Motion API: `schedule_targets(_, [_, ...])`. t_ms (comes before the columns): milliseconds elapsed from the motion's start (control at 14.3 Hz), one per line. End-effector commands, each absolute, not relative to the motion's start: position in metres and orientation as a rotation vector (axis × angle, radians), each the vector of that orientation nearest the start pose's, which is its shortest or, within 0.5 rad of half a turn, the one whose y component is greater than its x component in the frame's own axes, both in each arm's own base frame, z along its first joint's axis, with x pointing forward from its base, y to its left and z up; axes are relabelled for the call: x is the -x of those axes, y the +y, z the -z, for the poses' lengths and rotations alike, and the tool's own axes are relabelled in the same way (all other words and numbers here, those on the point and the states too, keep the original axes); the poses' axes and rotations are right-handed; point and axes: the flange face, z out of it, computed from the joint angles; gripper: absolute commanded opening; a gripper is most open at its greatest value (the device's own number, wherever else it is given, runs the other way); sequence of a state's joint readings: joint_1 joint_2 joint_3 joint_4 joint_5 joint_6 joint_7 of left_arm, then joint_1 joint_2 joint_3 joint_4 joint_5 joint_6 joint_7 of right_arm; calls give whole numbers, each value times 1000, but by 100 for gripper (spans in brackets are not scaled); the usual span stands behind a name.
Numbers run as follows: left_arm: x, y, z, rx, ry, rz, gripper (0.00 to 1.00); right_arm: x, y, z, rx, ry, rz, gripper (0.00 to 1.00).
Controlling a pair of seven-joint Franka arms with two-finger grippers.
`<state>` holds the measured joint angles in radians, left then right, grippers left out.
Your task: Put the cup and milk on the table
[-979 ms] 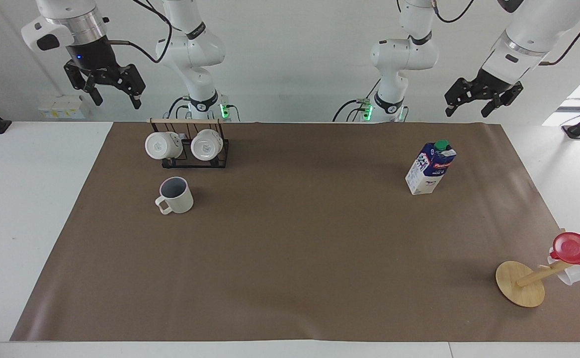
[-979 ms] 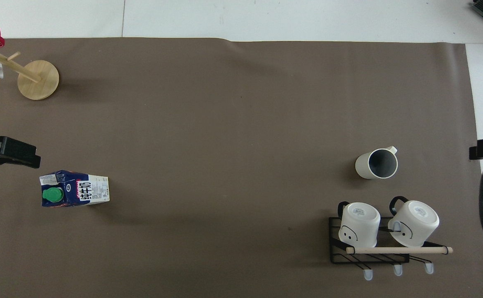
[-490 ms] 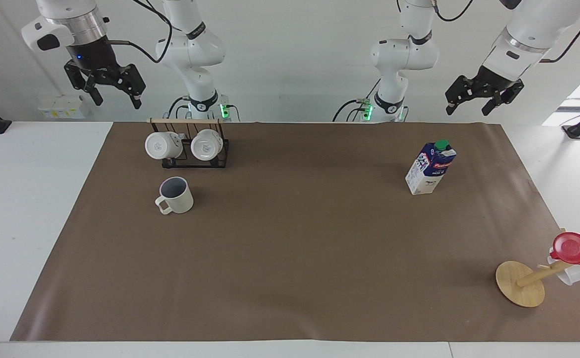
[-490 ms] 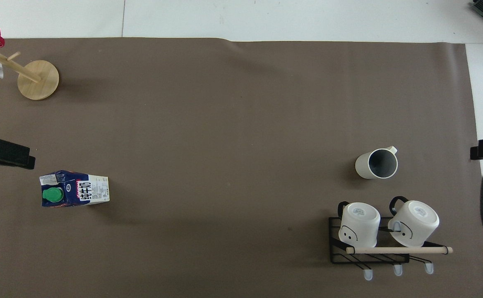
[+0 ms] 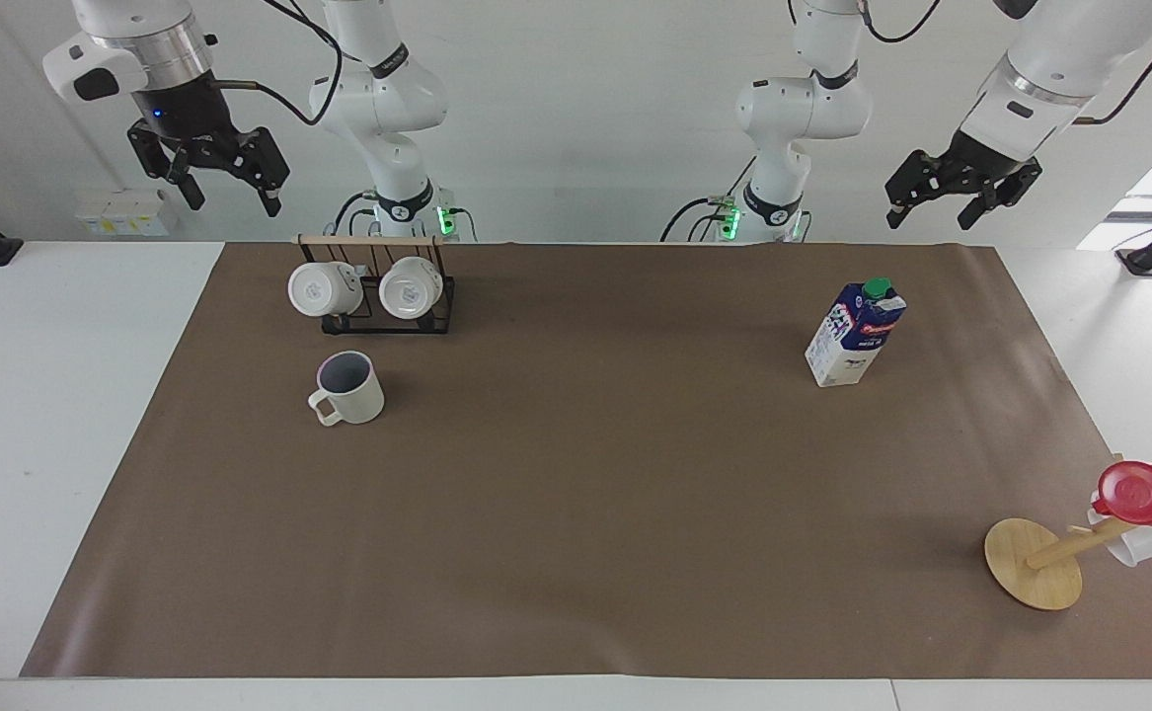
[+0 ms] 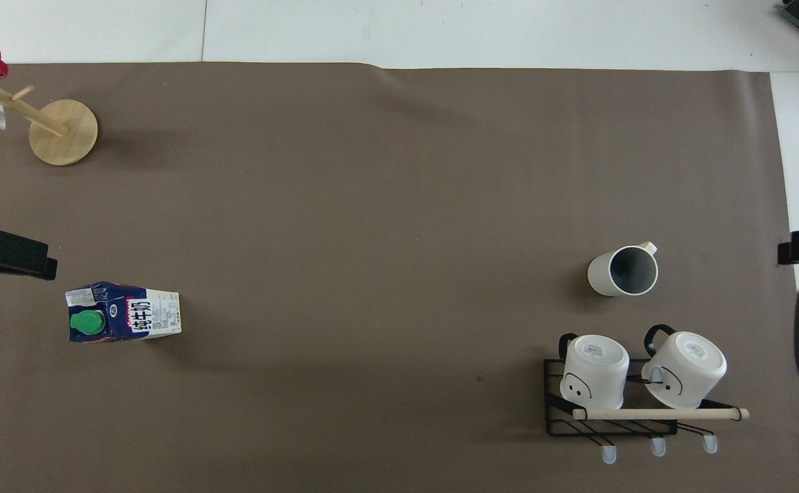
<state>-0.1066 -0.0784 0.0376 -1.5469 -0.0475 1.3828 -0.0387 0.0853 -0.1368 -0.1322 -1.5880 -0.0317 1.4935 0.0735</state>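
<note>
Cup (image 5: 349,387) and milk (image 5: 855,333) upright on counter (image 5: 576,513), wide bare paper between; left hand (image 5: 934,209) and right hand (image 5: 227,195) wide, raised over the counter's left and right ends.

White jointed arms, black pincers, black cables, green lights

Cup (image 5: 349,387) and milk (image 5: 855,333) stand upright on table (image 5: 576,513).

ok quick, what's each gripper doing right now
Left gripper: open, holding nothing, raised at the left arm's end of the table.
Right gripper: open, holding nothing, raised at the right arm's end.
</note>
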Motion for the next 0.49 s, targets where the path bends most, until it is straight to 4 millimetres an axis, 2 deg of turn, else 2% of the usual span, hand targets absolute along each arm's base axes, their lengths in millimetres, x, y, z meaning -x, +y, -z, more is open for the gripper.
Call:
schedule_targets(0, [-505, -38, -665, 3189, 60, -137, 100, -494, -33, -682, 3153, 227, 62, 100])
schedule_targets(420, [-505, -38, -665, 3189, 60, -137, 100, -493, -33, -681, 3152, 227, 59, 100])
